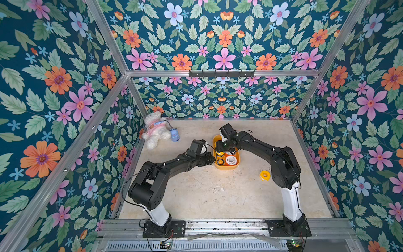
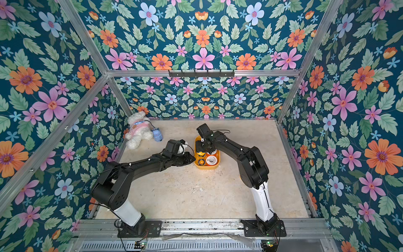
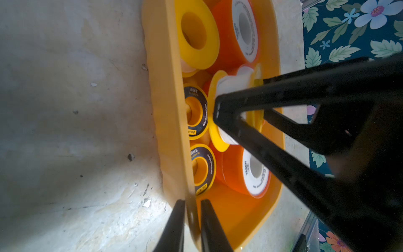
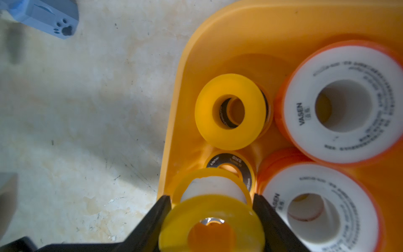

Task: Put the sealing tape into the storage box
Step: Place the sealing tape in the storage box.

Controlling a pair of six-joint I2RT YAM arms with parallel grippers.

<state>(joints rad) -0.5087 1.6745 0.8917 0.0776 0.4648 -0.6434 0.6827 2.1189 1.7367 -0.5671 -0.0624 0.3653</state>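
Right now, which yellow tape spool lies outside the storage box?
The all-yellow spool alone on the table beside the right arm; the others sit in the storage box or between the right gripper's jaws.

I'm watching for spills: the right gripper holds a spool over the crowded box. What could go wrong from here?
1. If the right gripper lets go, the held spool may land on the black spool below, tip and roll out of the box.
2. The left gripper pinches the box wall; any arm motion could tilt it.
3. The loose spool lies beside the right arm, which might knock it.
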